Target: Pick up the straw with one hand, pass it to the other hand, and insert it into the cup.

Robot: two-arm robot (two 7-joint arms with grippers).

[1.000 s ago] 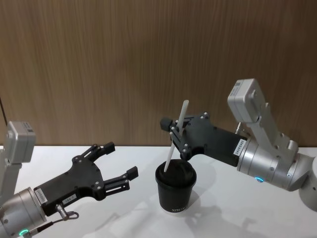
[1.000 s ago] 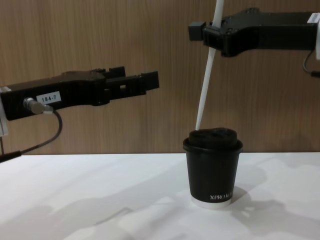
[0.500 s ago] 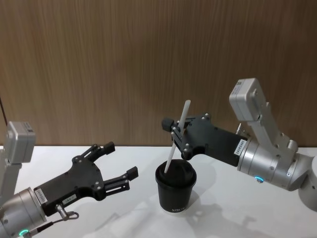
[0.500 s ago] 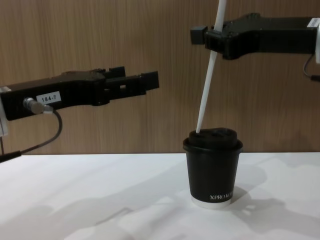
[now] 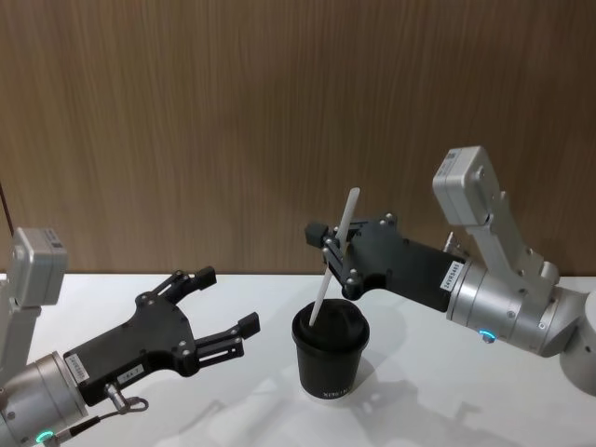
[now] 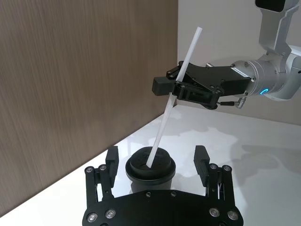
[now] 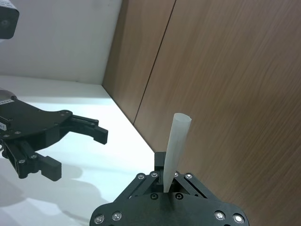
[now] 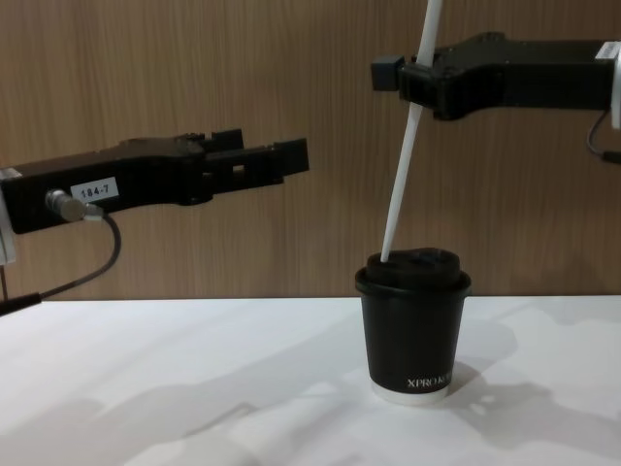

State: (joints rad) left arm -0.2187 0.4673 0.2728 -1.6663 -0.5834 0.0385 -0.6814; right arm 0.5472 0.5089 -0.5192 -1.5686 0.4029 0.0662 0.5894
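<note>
We see a white table (image 5: 466,410) running across the bottom of the head view, under a brown wood wall. Our right gripper (image 5: 331,252) reaches in from the right of that view to the middle, and its fingers are clamped on the straw (image 5: 335,257). Our left gripper (image 5: 216,311) hangs in the lower left, its fingers spread apart and holding nothing, well apart from the cup (image 5: 330,352).

We judge the task to be near its end. The straw sits in the right gripper, so the pick-up and the pass look done. What is left is the push down into the cup and then letting go.

In the chest view the cup (image 8: 413,325) stands at lower middle right on the table. The straw (image 8: 408,146) slants from the top edge down to the cup's lid, where its lower tip meets the left part of the lid top. We cannot tell whether the tip has entered the hole. The right gripper (image 8: 419,80) grips the straw in its upper half, so most of the straw hangs below the fingers.
</note>
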